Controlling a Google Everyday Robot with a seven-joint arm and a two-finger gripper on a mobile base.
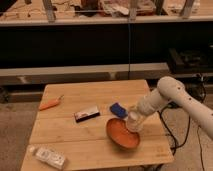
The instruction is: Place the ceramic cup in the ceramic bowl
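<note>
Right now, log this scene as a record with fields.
ceramic bowl: front right of wooden table
ceramic cup: at the bowl's upper right rim
end effector: at the cup
carrot: far left
blue object: just behind the bowl
dark box: centre
clear packet: front left corner

The setting looks like a robotics lab or workshop: a long bench [75,20] strewn with wires and gear lines the back, a cable [174,141] trails to the speckled floor [12,125], and the robot's gripper [134,119] hangs over a wooden table [90,95], at the ceramic bowl [120,137].
</note>
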